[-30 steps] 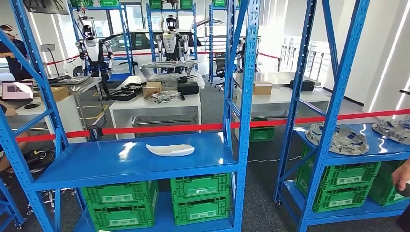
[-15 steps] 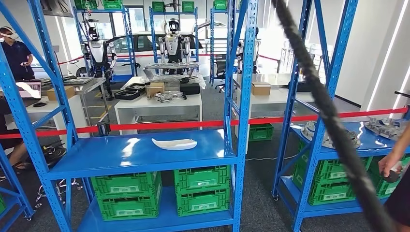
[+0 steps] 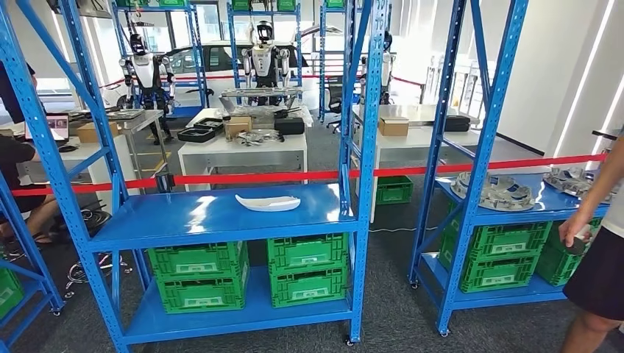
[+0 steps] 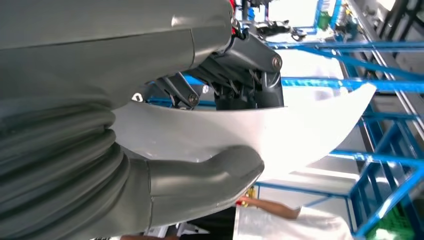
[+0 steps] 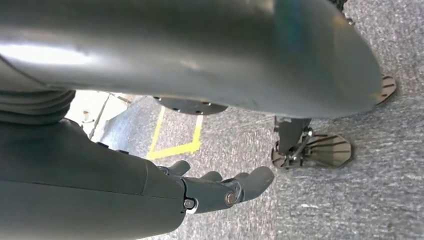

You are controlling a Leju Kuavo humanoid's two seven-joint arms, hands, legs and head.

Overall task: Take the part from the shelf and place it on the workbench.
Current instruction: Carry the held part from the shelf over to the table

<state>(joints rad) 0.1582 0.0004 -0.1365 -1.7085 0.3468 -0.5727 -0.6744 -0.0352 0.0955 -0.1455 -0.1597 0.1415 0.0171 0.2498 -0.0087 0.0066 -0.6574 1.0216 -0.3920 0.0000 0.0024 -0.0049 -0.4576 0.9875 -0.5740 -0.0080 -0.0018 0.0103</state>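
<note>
In the left wrist view my left hand (image 4: pixel 235 65) holds a white curved part (image 4: pixel 280 130), with the thumb (image 4: pixel 200 177) on one face and the dark fingers on the other. In the head view, another white curved part (image 3: pixel 267 202) lies on the blue shelf (image 3: pixel 191 220) ahead, near its middle. My right hand (image 5: pixel 220 190) hangs over grey carpet, its fingers loosely extended and holding nothing.
Green crates (image 3: pixel 309 268) fill the shelf's lower level. A second blue rack (image 3: pixel 515 209) to the right carries round metal parts. A person (image 3: pixel 600 250) stands at the right edge and another sits at the far left. Red barrier tape (image 3: pixel 257 177) and white tables (image 3: pixel 243 151) lie beyond.
The whole head view has shifted: the camera has drawn back and the shelf sits smaller and farther off. A dark cable that crossed the view half a second ago is gone.
</note>
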